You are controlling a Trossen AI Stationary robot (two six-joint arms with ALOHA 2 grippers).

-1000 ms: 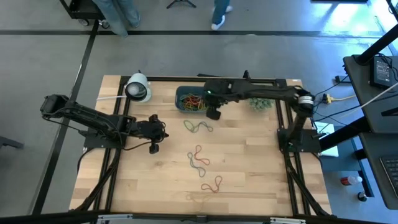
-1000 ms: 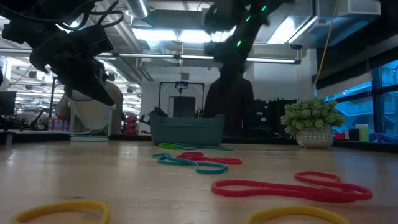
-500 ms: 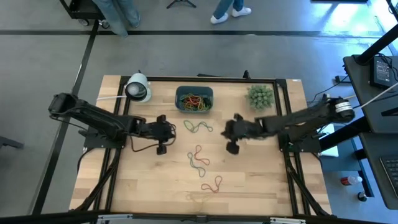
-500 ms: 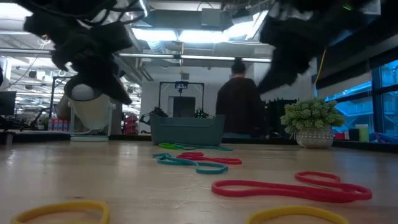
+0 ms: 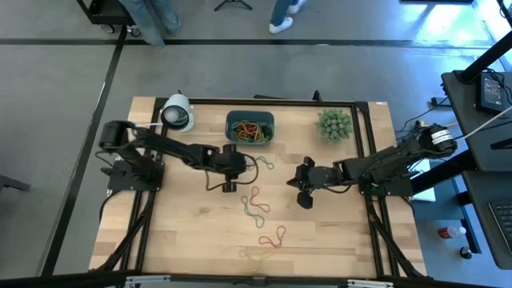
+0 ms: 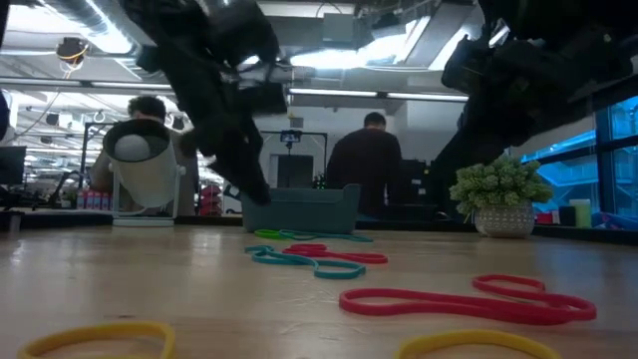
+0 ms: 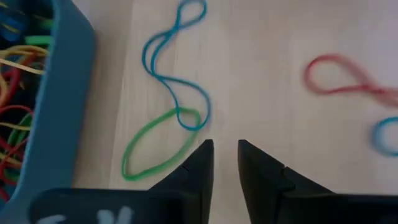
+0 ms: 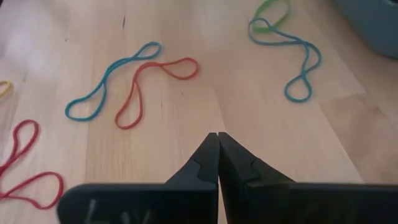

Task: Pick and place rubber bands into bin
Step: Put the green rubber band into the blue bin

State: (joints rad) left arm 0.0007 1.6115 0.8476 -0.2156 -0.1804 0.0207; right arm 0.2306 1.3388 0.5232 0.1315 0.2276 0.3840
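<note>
Left wrist view: narrowly parted fingers [image 7: 225,149] beside thin twisted green-blue rubber bands [image 7: 166,124]; right fingers [image 8: 217,138] closed, empty.

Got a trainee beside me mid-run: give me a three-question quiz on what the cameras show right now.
1. True or false: the right gripper holds a rubber band.
2. Which gripper is nearer the bin: A) left B) right?
3. Fill in: the green band by the bin is linked with a ____ band.

Key:
1. False; its fingers are shut with nothing between them, above bare table.
2. A.
3. Blue.
</note>
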